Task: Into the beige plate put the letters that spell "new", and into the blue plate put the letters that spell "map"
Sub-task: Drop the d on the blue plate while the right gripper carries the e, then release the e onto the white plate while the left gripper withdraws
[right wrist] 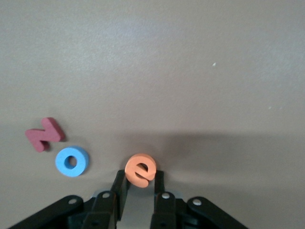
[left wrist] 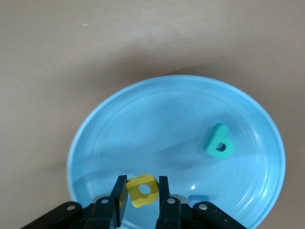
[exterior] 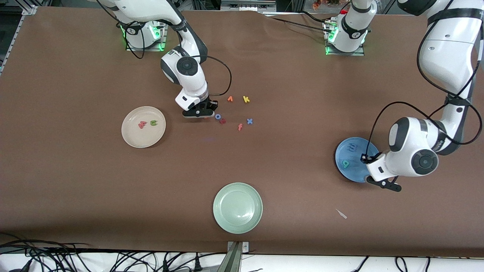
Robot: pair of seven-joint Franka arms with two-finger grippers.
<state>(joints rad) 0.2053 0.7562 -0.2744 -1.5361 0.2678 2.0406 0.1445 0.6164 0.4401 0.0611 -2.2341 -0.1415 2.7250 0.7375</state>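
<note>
My right gripper [exterior: 200, 112] [right wrist: 139, 176] is down at the table beside the loose letters, shut on the orange e [right wrist: 140, 170]. The beige plate [exterior: 133, 140] holds the salmon-red w [exterior: 141, 124] and the green n [exterior: 153, 122]. Over the rim of the blue plate [exterior: 361, 172] [left wrist: 157, 119] hangs my left gripper [exterior: 385, 184] [left wrist: 141, 183], shut on the yellow a [left wrist: 143, 190]. In that plate lie the blue m [exterior: 352, 147] and the teal p [exterior: 345, 163] [left wrist: 219, 142].
Close to the e lie a blue o [exterior: 218, 116] [right wrist: 71, 161] and a red z [exterior: 222, 121] [right wrist: 44, 134]. An orange v [exterior: 230, 99], yellow k [exterior: 246, 99], blue x [exterior: 249, 121] and salmon f [exterior: 240, 127] lie nearby. A pale green plate [exterior: 237, 207] sits nearest the front camera.
</note>
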